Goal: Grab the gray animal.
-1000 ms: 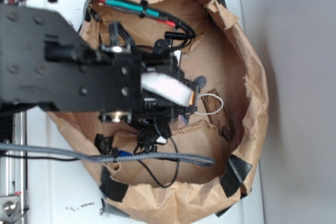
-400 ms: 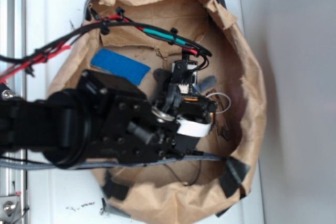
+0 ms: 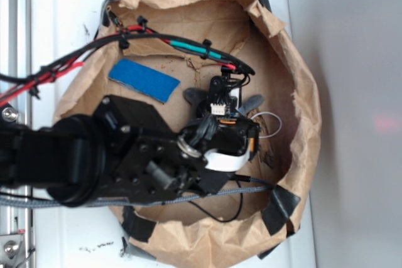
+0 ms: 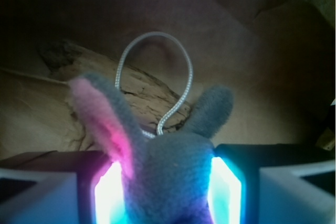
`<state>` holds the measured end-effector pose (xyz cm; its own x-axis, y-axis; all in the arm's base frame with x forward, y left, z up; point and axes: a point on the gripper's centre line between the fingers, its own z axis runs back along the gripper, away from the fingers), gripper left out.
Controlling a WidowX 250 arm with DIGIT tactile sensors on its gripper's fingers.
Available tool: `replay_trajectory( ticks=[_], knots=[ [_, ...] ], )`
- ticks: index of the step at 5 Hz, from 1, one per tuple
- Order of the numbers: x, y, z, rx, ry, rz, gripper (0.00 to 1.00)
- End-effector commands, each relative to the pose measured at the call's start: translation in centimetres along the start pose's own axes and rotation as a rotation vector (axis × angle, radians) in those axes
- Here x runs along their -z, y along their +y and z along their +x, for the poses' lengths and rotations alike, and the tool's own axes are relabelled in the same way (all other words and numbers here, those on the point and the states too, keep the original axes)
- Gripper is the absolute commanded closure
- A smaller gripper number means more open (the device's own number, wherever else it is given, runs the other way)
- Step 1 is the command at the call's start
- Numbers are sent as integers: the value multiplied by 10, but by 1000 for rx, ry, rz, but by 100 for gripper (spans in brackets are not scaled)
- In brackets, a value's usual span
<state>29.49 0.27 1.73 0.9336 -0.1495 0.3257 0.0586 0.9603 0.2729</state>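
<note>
1. Claw: narrow, its two lit pads pressed against either flank of the gray animal.
2. Gray animal: sits between your jaws, ears pointing forward; likely soft, light and compressible. Hold the body, not the ears.
3. String loop: ahead of the claw, too thin to grip.
4. Blue pad: well apart; ignore.

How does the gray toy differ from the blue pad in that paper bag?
The gray animal is fuzzy and rounded, with ears sticking out and a white string loop; the blue pad is a flat, plain rectangle. The gray animal sits between the gripper's lit fingers, while the blue pad lies by itself, off to one side of the arm. Both are inside the paper bag.
</note>
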Motion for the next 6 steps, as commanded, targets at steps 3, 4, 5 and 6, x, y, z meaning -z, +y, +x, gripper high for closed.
replay_trajectory(
  ticks=[3, 4, 5, 6],
  knots=[
    [-127, 49, 16, -46, 129, -301, 100],
    [-145, 63, 16, -38, 120, -374, 100],
    [-162, 72, 16, -43, 101, -389, 100],
    [-160, 71, 13, -58, 114, -311, 100]
  ],
)
